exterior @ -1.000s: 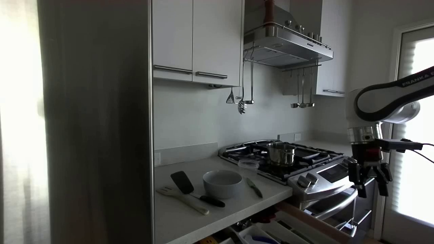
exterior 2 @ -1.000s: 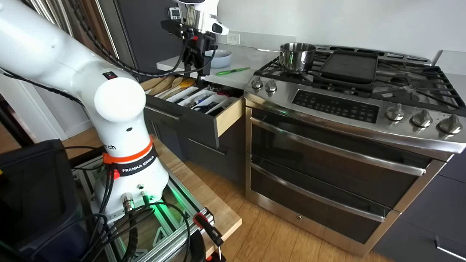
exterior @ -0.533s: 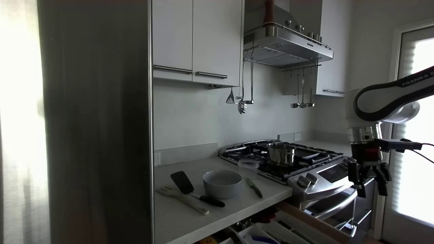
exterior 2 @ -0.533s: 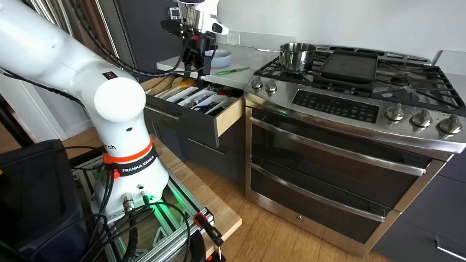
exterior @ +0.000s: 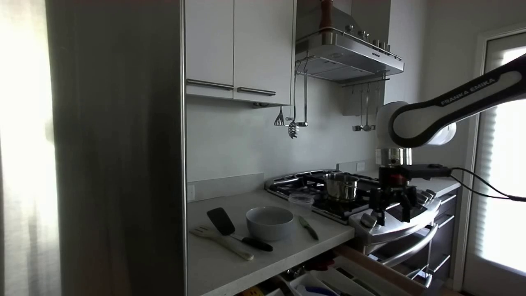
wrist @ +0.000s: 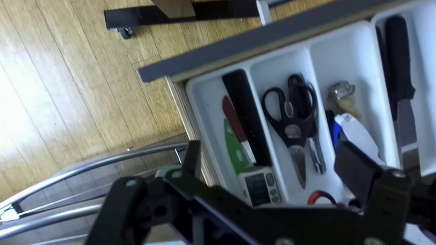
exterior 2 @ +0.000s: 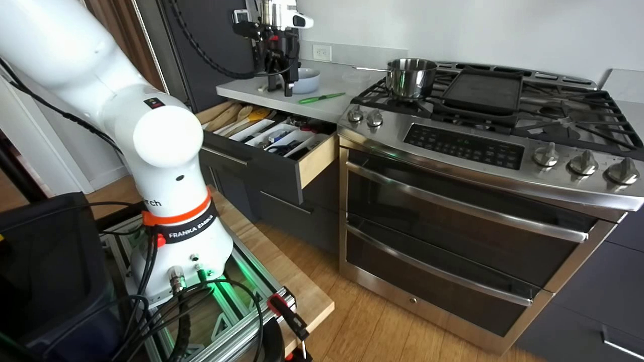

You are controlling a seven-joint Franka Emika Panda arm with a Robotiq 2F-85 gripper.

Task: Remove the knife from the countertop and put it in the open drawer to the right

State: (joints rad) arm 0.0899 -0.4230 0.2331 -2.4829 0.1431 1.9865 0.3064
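Note:
The knife (exterior: 308, 228) lies on the pale countertop (exterior: 287, 259), right of the white bowl in an exterior view. Its green handle shows in an exterior view (exterior 2: 322, 98). It is out of the wrist view. The drawer stands pulled out below the counter, with a dark grey front (exterior 2: 251, 166) and white divided compartments inside. My gripper (exterior: 393, 218) hangs in the air, apart from the knife, pointing down. In the wrist view the gripper (wrist: 274, 165) has its fingers wide apart over the drawer's end nearest the stove, with nothing between them.
The white bowl (exterior: 270, 223), black spatula (exterior: 222, 222) and wooden utensil (exterior: 224, 242) lie on the counter. A clear tub (exterior: 301, 200) stands near the stove. A pot (exterior 2: 410, 80) sits on the stove. The drawer holds scissors (wrist: 294, 131), a timer (wrist: 259, 187) and dark-handled knives (wrist: 400, 61).
My gripper has moved up and in toward the counter and stove, leftward in an exterior view, and turned slightly. It stays open. The knife and drawer have not moved.

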